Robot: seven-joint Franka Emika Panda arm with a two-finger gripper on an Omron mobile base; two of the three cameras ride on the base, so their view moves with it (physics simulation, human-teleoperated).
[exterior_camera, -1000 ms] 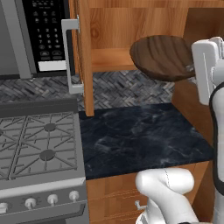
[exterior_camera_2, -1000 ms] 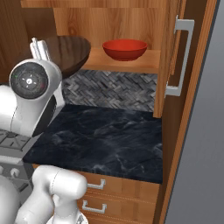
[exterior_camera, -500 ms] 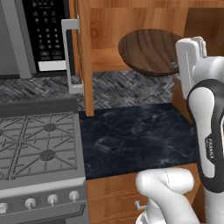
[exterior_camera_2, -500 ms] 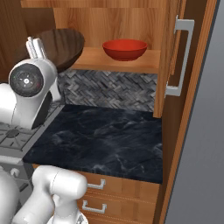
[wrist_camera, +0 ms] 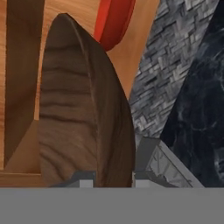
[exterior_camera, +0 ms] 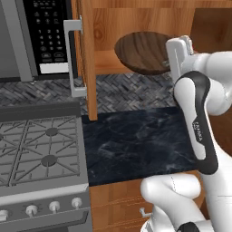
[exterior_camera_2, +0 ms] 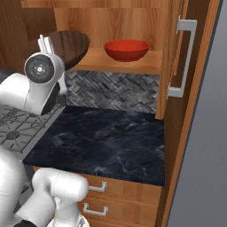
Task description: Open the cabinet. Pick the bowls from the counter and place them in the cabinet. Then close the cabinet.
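At cabinet (exterior_camera_2: pixel 177 26) shelf edge | hand (wrist_camera: pixel 113 177) nearly closed, pinching wooden bowl (wrist_camera: pixel 83 109) rim | bowl tilted

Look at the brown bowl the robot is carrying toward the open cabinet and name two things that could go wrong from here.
1. The pincer pinches the wooden bowl by its rim alone, and the bowl hangs tilted; it might slip out before reaching the cabinet shelf.
2. The red bowl already sits on that shelf; setting the wooden bowl down too close could knock it.
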